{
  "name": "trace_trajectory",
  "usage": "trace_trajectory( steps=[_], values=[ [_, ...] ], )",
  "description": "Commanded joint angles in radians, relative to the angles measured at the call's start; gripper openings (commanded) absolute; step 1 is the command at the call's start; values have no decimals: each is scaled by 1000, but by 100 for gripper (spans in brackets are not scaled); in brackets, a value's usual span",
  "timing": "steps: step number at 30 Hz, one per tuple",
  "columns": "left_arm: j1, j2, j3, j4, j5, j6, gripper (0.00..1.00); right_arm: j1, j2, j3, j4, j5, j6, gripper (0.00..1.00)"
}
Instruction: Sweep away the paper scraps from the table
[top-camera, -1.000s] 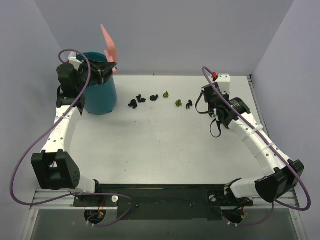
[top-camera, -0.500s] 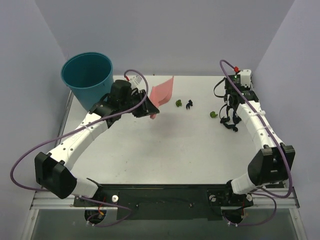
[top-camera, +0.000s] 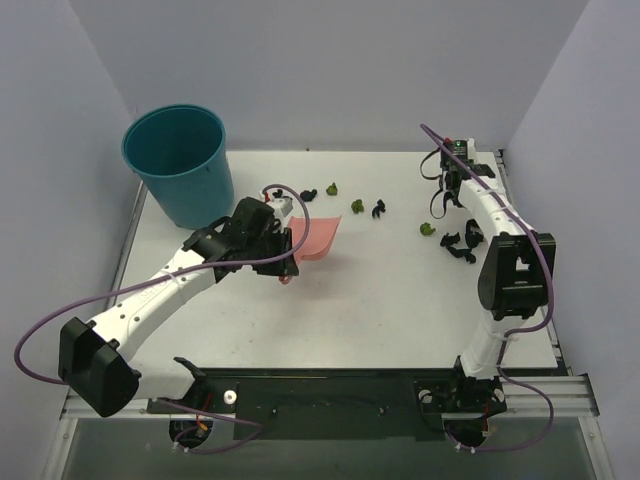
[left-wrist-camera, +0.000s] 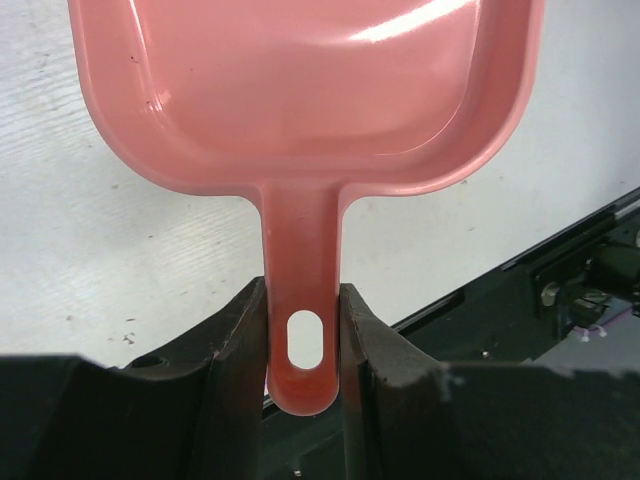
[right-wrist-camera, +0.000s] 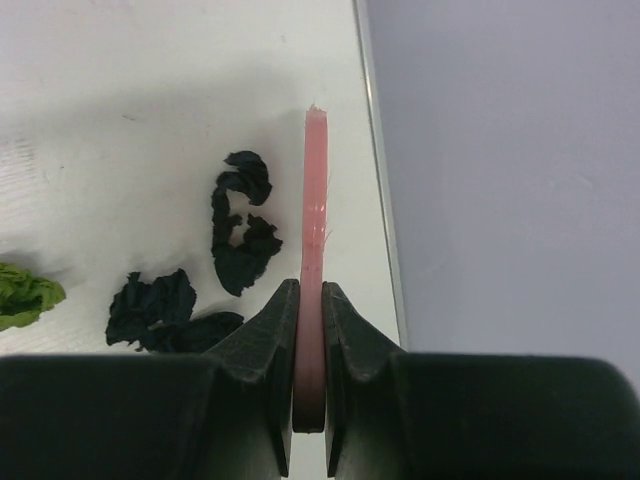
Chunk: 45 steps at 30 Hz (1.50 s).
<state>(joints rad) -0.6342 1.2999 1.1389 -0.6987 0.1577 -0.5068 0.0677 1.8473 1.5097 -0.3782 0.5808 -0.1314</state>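
Paper scraps (top-camera: 357, 206), black and olive-green, lie strung along the far part of the white worktop (top-camera: 400, 310). A cluster of them sits near its right edge, just beside the pink brush (right-wrist-camera: 312, 200). The right fingers (right-wrist-camera: 285, 310) are clamped tight on that brush, seen edge-on. The right arm is folded high along the right edge, its wrist near the far right corner. The left fingers (left-wrist-camera: 250, 320) are closed on the handle of the pink dustpan (left-wrist-camera: 300, 100), and the left arm stretches diagonally from the near left toward the middle. A teal bucket (top-camera: 180, 165) stands at the far left corner.
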Motion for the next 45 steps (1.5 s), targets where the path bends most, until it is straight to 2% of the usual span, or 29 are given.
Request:
trace_trajectory(
  steps=[1, 6, 11, 16, 18, 23, 27, 32, 39, 45],
  values=[
    [-2, -39, -7, -31, -66, 85, 0, 29, 10, 29, -50, -62, -60, 0],
    [-4, -31, -13, -53, -87, 114, 0, 87, -22, -46, -82, -78, -34, 0],
    [-7, -22, -11, -53, -96, 120, 0, 152, -132, -158, -96, -137, 51, 0],
    [-24, -10, -18, -58, -124, 129, 0, 196, -258, -255, -119, -229, 160, 0],
    [-28, -1, -22, -56, -129, 129, 0, 204, -312, -284, -128, -318, 214, 0],
    [-62, 45, -25, -50, -127, 129, 0, 237, -410, -316, -171, -389, 285, 0],
    [-163, 116, 2, -65, -202, 132, 0, 282, -471, -338, -177, -466, 322, 0],
    [-288, 255, 77, -116, -256, 146, 0, 305, -565, -306, -240, -396, 325, 0],
    [-447, 380, 183, -174, -270, 217, 0, 198, -625, -304, -284, -305, 315, 0],
    [-522, 482, 277, -200, -228, 278, 0, 170, -617, -399, -252, -363, 320, 0]
  ],
)
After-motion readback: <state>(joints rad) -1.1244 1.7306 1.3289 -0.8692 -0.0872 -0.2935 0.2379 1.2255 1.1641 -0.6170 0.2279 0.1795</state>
